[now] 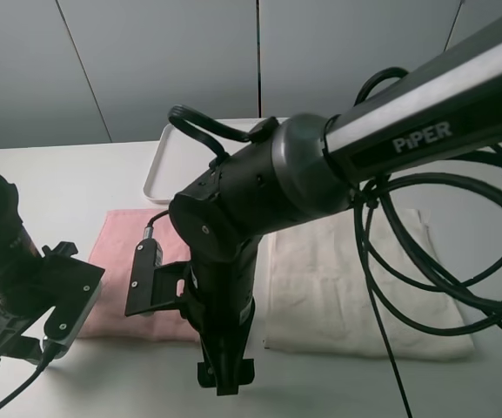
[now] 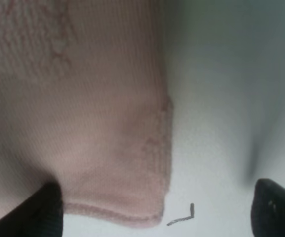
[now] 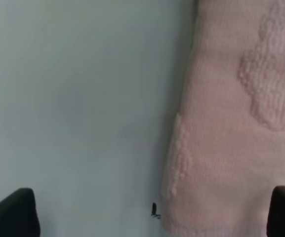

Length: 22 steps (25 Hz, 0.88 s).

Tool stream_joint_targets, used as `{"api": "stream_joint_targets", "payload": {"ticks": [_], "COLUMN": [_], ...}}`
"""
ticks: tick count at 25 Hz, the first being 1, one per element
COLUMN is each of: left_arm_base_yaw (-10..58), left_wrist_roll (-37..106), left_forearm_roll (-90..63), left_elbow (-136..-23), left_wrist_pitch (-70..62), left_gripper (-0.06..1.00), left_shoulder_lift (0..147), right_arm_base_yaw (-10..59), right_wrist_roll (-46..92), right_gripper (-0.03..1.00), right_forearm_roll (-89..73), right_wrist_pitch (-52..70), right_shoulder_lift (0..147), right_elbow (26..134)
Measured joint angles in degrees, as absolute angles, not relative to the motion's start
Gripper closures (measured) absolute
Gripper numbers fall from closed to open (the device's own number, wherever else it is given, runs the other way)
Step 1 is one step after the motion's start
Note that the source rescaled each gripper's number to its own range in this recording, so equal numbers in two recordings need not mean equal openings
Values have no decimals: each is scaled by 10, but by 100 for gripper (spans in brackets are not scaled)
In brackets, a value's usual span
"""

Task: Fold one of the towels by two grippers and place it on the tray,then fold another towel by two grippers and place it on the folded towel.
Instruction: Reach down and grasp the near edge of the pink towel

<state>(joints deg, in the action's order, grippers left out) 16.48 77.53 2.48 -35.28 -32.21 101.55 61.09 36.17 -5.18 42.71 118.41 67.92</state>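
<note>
The task looks to be at its very start; the pale pink towel (image 1: 129, 252) lies spread flat on the desk (image 1: 59, 183), unfolded, with the cream-white towel (image 1: 346, 287) just beside it, also flat; the white tray (image 1: 177, 152) sits behind the pink towel, and the part of it not hidden by the right arm carries nothing; so both folds and both placements are left to do. The left gripper (image 2: 162, 217) stands wide open and holds nothing; its wrist view shows a near corner of the pink towel between the fingers, one finger over the cloth and the other over bare desk, close to a small black mark (image 2: 184, 216). The right gripper (image 3: 149, 215) is likewise fully spread and empty; it hangs over the towel's other near corner, with the towel's edge running between its fingers. Whether either gripper touches the cloth I cannot tell. By my reading, the step in hand is lining up on the two near corners of the pink towel for the first pinch.
</note>
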Motion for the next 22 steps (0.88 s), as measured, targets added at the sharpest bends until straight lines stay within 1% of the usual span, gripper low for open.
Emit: {"api": "stream_joint_targets", "payload": {"ticks": [12, 13, 14, 16, 19, 22], "left_arm_base_yaw": [165, 165, 165, 165, 165, 165], "left_wrist_roll": [774, 774, 774, 774, 774, 774], "left_forearm_roll": [25, 25, 25, 25, 25, 25], "left_elbow": [-353, -353, -353, -353, -353, -353], "left_wrist_pitch": [-322, -322, -322, -322, -322, -322], "left_gripper": [-4, -4, -4, -4, -4, -4], "left_shoulder_lift": [1016, 1016, 1016, 1016, 1016, 1016], "right_arm_base_yaw": [611, 611, 611, 611, 611, 611], "right_wrist_roll": [353, 351, 351, 350, 349, 349], "right_gripper": [-3, -1, 5, 22, 57, 88], "right_forearm_roll": [-52, -52, -50, -50, -45, -35], "right_wrist_pitch": [425, 422, 418, 410, 404, 403], "right_shoulder_lift": [1206, 1206, 1206, 1207, 1208, 1208], "right_elbow": [683, 683, 683, 683, 683, 683]}}
